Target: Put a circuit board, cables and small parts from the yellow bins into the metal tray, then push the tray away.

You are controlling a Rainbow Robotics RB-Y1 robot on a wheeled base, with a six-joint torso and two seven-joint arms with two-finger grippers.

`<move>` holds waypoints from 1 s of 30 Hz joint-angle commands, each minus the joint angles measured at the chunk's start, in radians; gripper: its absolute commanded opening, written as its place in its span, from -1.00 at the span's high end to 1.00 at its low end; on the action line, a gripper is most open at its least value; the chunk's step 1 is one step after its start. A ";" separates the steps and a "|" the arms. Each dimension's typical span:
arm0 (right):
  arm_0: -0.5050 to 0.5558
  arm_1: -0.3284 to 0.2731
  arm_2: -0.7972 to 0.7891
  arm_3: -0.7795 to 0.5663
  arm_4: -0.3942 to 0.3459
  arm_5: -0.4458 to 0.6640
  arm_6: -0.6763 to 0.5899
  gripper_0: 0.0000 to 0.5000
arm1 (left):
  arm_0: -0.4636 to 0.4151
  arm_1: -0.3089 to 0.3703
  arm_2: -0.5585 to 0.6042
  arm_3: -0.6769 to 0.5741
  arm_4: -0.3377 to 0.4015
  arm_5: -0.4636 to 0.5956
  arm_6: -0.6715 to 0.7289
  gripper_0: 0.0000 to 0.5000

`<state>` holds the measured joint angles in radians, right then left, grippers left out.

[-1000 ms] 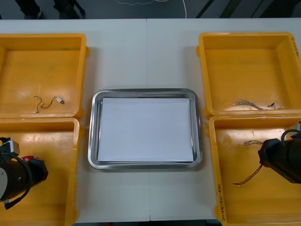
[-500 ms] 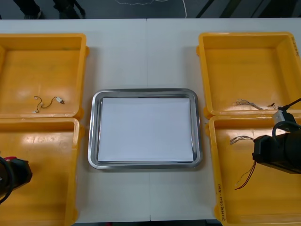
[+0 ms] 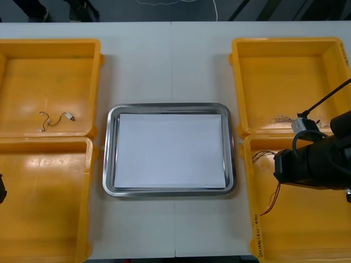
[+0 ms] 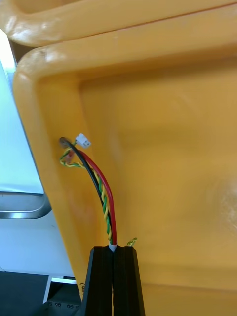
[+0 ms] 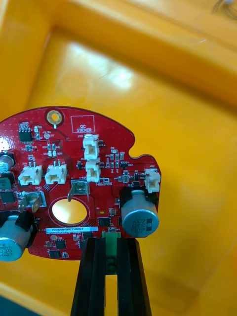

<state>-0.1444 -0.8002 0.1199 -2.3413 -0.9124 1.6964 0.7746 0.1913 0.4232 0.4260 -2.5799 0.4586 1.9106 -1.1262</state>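
My right gripper is shut on a red and yellow cable, which also carries black and green strands and a small white plug. In the front view the right gripper hovers over the left part of the near-right yellow bin, and the cable dangles beside the bin's wall. My left gripper is shut on the edge of a round red circuit board, held above an orange-looking bin floor. The metal tray, white inside, lies between the bins.
The far-left bin holds a small wired part. Thin wires lie in the far-right bin. The near-left bin has a bare floor. The tray's rim shows just past the bin wall.
The right arm has moved left toward the tray with the cable hanging from it. The left arm has slid out past the left edge of the front view.
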 commanded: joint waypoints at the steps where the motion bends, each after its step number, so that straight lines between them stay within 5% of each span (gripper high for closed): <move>1: -0.061 -0.033 0.043 -0.035 0.000 0.017 -0.046 1.00 | -0.069 0.092 0.022 -0.037 0.077 0.009 -0.020 1.00; 20: -0.185 0.029 0.112 -0.035 -0.020 0.137 -0.106 1.00 | -0.282 0.281 -0.015 0.122 0.367 0.009 0.036 1.00; 30: -0.225 0.064 0.184 -0.035 0.046 0.152 -0.129 1.00 | -0.424 0.422 -0.127 0.242 0.503 0.009 0.204 1.00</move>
<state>-0.3408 -0.7577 0.2859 -2.3436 -0.8759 1.8362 0.6811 -0.1628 0.7664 0.3519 -2.3674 0.9287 1.9133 -1.1099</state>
